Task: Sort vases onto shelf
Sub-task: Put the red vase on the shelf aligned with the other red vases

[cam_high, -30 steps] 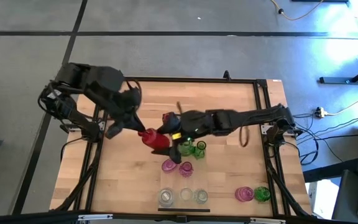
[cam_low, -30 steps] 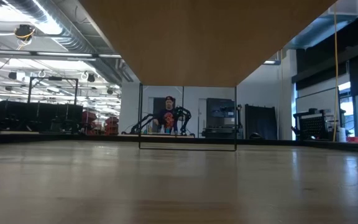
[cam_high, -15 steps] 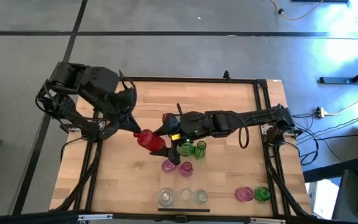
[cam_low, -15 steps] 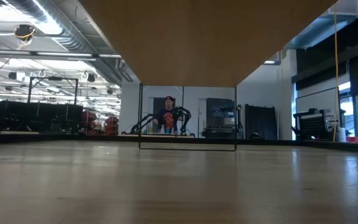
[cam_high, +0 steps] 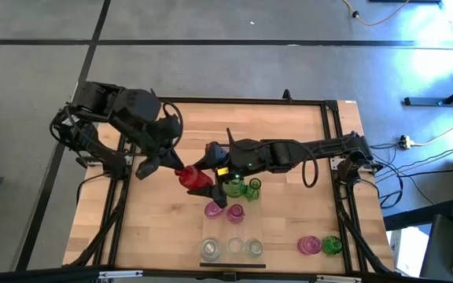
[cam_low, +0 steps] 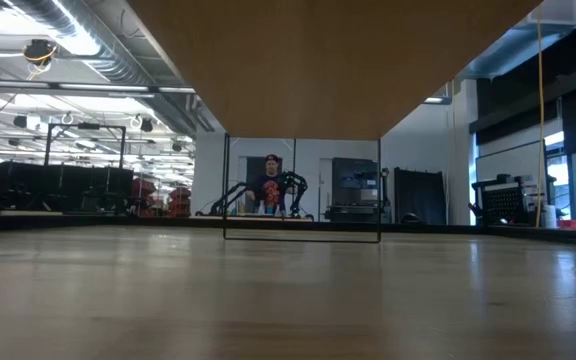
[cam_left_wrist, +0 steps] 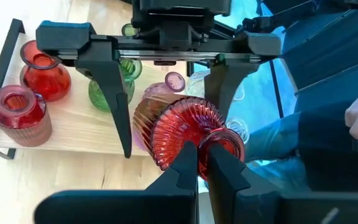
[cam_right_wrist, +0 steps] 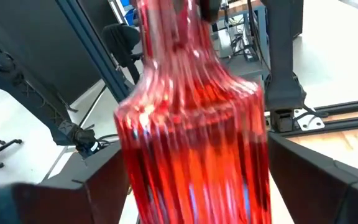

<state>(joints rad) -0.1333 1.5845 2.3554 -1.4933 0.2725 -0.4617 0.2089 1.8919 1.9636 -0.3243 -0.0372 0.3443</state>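
Red glass: our left gripper had swung the red vase back between the right gripper's spread fingers, still clenched on its neck above the counter; we judged a handover imminent, the shelf waiting.

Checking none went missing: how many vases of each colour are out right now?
Red vases: 3
Green vases: 3
Pink vases: 3
Clear vases: 3
Total: 12
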